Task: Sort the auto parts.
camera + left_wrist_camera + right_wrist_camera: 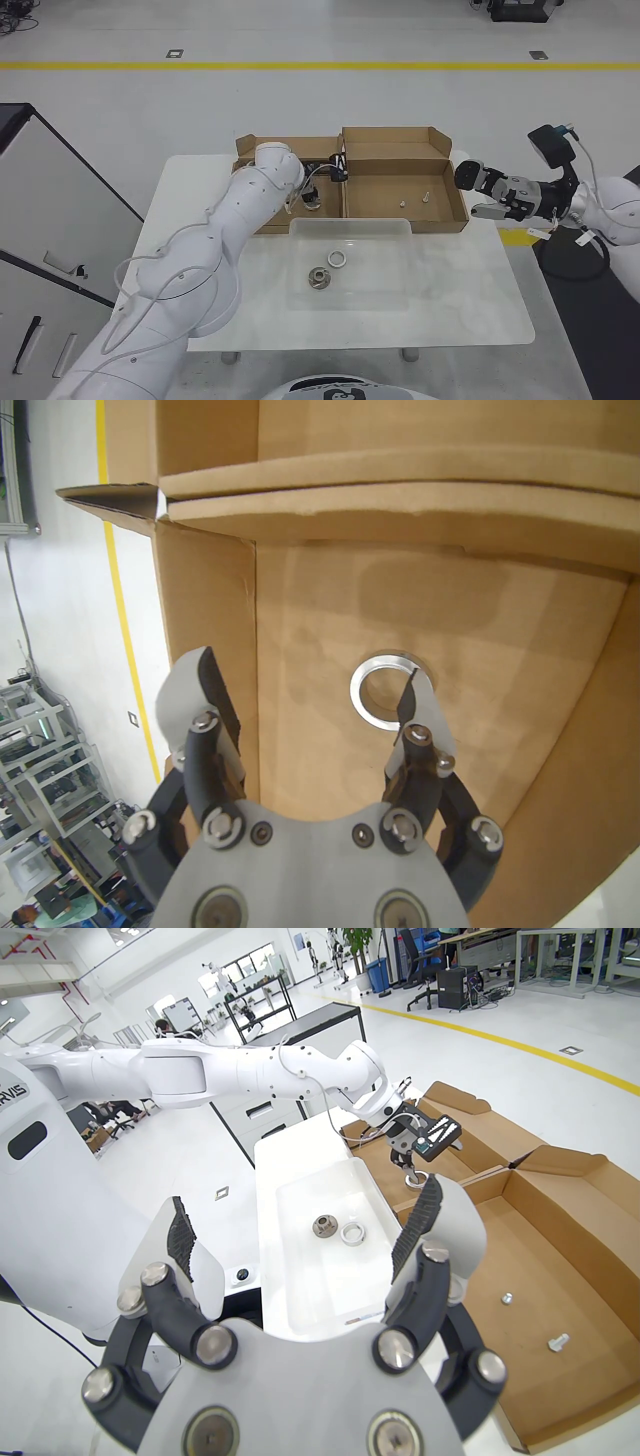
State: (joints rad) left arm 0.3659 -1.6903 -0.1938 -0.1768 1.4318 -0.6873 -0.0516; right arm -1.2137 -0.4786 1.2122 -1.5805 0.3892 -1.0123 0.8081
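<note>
1. The left gripper is hanging inside the left cardboard box with its jaws spread wide, gripping nothing. The metal ring is lying flat on the box floor, right under one fingertip. I can't tell if that tip is touching the rim or poking into the hole.
2. That's what's bugging me. If the tip is sitting in the hole, a sideways pull-out is going to drag the ring along or flip it on edge. Going straight up looks safer.
3. The box wall is sitting close beside the other finger, so leaving wide open is risking a snag on the cardboard and a shove to the whole box.
4. The right gripper is hovering just beside the end of the right cardboard box, jaws also wide and empty. Two bolts are lying in there.
5. A flanged hub and a white ring are waiting in the white tray, nearly touching. Grabbing one is probably going to nudge the other.
</note>
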